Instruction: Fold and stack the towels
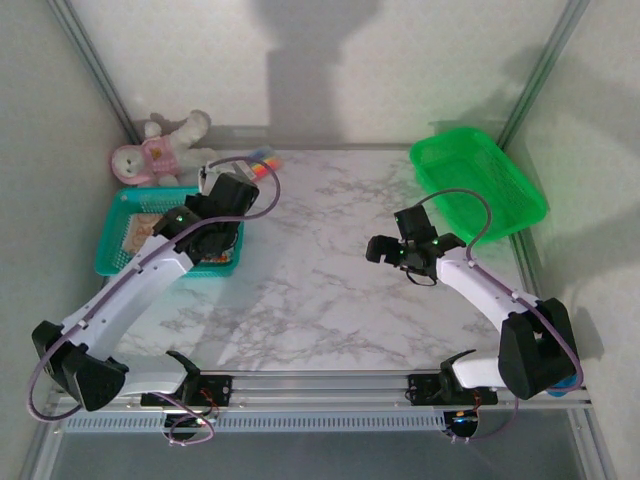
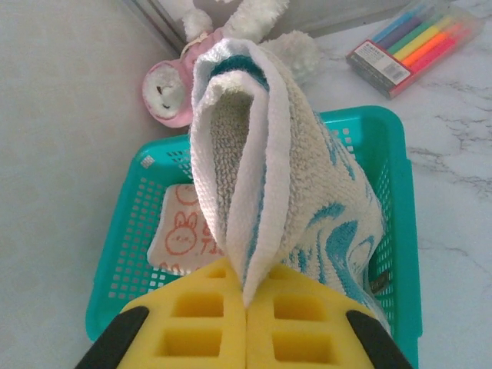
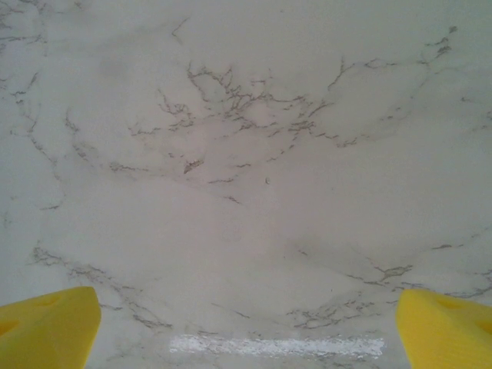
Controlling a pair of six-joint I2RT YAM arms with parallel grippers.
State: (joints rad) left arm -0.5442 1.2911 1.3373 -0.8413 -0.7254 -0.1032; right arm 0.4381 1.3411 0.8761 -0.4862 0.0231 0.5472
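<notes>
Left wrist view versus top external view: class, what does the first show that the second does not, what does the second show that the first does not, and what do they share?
Left wrist adds: the white-and-blue towel pinched in the left gripper, jaws shut, and the bunny print on the peach towel. Top external adds: the green basket and the right gripper, jaws open over the marble table. Shared: teal basket, plush toy, marker pack.

The marbled desk (image 1: pixel 320 270) is carrying a teal basket (image 1: pixel 110 245) on its left and a green basket (image 1: pixel 500 195) far right. A marker pack (image 1: pixel 258 160) is lying beyond the teal basket.
</notes>
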